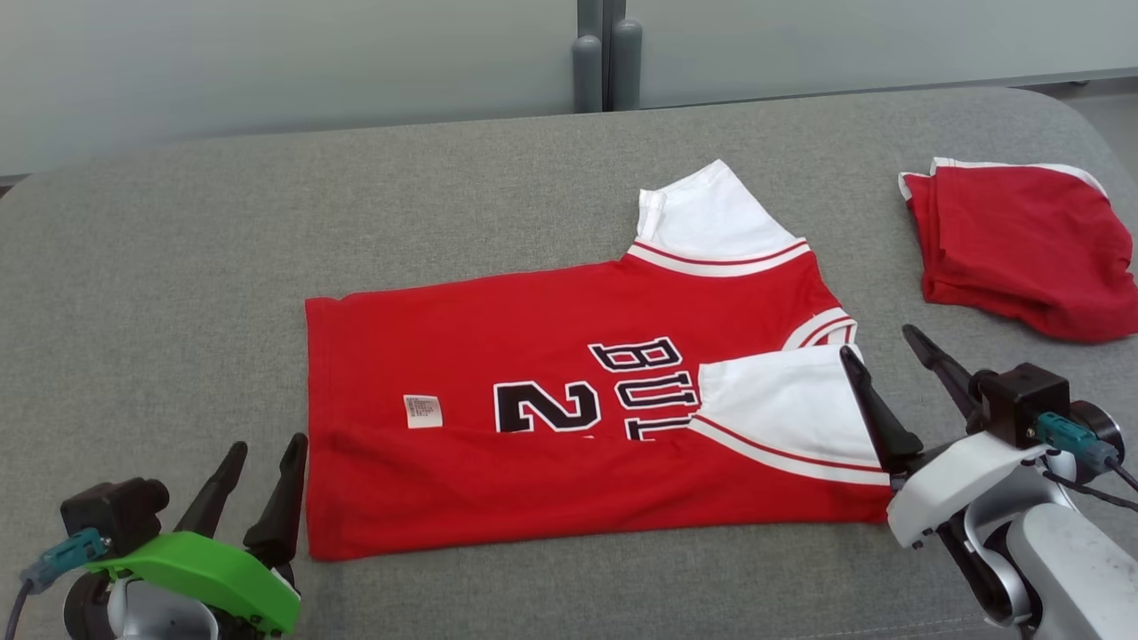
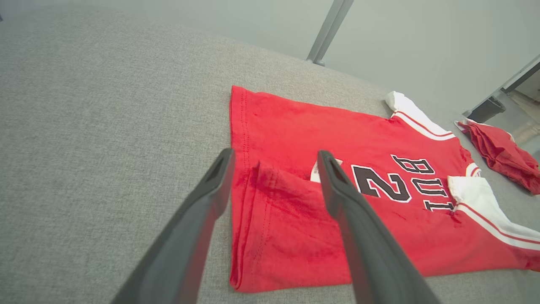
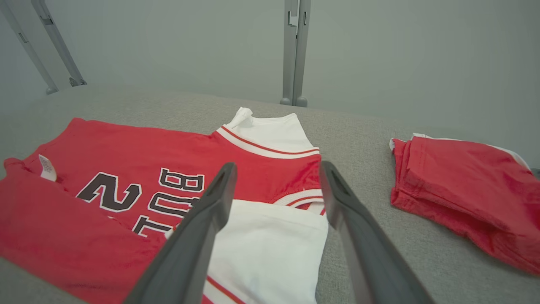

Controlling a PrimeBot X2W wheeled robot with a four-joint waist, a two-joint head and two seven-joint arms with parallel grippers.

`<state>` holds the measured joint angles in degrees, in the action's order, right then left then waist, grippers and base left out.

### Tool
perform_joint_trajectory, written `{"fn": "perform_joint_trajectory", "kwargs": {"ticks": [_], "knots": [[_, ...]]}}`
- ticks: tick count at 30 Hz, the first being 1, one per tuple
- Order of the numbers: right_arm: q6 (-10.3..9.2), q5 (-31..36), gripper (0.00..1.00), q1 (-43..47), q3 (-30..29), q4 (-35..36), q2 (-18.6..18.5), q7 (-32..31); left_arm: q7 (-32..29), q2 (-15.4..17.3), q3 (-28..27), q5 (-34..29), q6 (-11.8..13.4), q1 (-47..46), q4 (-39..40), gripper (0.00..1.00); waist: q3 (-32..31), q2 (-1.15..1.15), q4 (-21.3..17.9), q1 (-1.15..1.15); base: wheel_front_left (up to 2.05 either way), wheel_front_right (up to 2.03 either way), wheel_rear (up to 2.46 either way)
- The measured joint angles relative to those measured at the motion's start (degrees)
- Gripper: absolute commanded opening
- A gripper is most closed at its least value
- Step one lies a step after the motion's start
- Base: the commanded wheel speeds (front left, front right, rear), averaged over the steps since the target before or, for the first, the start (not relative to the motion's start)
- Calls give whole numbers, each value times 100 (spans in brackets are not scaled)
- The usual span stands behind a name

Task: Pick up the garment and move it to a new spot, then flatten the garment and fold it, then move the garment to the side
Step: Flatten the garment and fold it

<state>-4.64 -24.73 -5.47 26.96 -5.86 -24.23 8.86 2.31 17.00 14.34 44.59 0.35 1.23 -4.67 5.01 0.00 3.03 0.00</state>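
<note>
A red garment (image 1: 498, 356) with white sleeves and black lettering lies spread on the grey cushion, its near long edge folded over and one white sleeve (image 1: 782, 400) turned in on top. The garment (image 2: 295, 139) is also in the left wrist view, and the garment (image 3: 126, 169) in the right wrist view. My left gripper (image 1: 267, 467) stands open just off the hem corner at the lower left, touching nothing. Open as well, my right gripper (image 1: 880, 351) hovers at the collar end beside the folded sleeve. Nothing sits between the fingers (image 2: 337, 185) or between the right fingers (image 3: 219, 190).
A second red cloth (image 1: 1022, 244), folded with a white edge, lies at the back right of the grey cushion (image 1: 178, 267). A pale wall with a grey post (image 1: 605, 53) rises behind. The cushion's rounded corners curve away at far left and far right.
</note>
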Motion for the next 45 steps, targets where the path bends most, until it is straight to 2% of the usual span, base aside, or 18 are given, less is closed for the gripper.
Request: {"fn": "perform_joint_trajectory", "kwargs": {"ticks": [9,16,35,40,45], "knots": [[14,16,100,-304,-58,-213,-69,46,71,1,32,-65,-87,-377,-71,100,287,0,28,0,0,0,0],[121,27,100,-893,-102,-320,-100,8,-103,42,118,-203,-137,-878,-199,100,626,0,58,0,0,0,0],[664,241,100,-2805,-16,-776,-154,-413,-1060,54,272,-240,-192,-2772,-1215,100,1895,0,87,0,0,0,0],[766,310,100,-2988,96,-960,-48,-408,-1194,53,211,-207,-190,-3082,-1600,100,2207,0,29,1,0,0,0],[766,310,100,-3053,86,-1163,-47,-335,-1202,25,199,-143,-190,-3314,-1780,100,2339,0,-28,0,0,0,0]]}}
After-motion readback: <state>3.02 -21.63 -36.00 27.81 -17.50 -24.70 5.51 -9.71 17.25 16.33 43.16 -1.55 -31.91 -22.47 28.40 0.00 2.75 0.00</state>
